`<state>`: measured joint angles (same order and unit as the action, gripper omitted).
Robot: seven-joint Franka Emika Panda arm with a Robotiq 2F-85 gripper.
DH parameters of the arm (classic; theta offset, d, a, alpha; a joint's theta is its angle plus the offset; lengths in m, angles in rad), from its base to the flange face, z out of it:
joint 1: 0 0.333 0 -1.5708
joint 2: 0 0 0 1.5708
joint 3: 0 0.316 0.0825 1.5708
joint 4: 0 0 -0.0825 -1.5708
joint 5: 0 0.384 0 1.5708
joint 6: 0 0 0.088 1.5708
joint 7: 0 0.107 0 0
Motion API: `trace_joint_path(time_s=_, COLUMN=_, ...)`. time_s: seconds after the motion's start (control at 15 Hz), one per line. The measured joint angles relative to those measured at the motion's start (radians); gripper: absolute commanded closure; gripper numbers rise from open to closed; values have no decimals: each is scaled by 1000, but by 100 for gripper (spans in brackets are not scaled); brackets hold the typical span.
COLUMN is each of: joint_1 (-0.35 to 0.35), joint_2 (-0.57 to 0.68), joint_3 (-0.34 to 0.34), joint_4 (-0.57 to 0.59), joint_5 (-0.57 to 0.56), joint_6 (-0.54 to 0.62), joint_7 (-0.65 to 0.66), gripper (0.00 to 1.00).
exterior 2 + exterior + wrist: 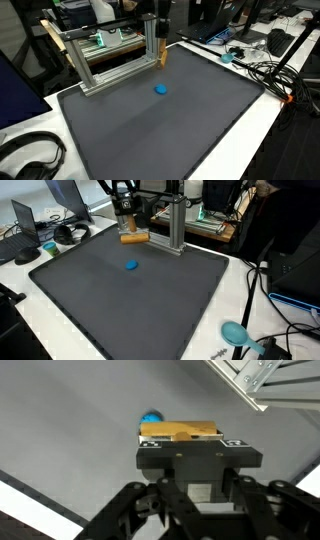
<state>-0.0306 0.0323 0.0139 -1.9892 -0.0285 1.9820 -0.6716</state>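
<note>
My gripper is shut on the upright handle of an orange wooden tool, its head held crosswise near the far edge of the dark mat. The tool also shows in an exterior view below the gripper, and in the wrist view just past the black jaw pads. The tool does not touch the mat. A small blue round object lies on the mat a short way in front of the tool. It also shows in an exterior view and in the wrist view.
An aluminium frame stands at the mat's far edge right beside the gripper, and also shows in an exterior view. Headphones, a laptop, a teal object and cables lie around the mat.
</note>
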Motion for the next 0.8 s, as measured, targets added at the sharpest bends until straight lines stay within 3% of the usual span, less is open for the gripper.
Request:
trace_joint_path(time_s=0.27, joint_1=1, joint_2=0, joint_3=0, joint_4=-3, joint_5=-4, joint_6=0, joint_7=-13, gripper=53)
trace_joint_path(time_s=0.33, joint_1=1, joint_2=0, joint_3=0, joint_4=-3, joint_5=-4, joint_6=0, joint_7=-14, gripper=78)
trace_joint_path(time_s=0.8, joint_1=2, joint_2=31, joint_3=-2, joint_4=1, joint_5=7, joint_6=-1, joint_7=-145, gripper=78)
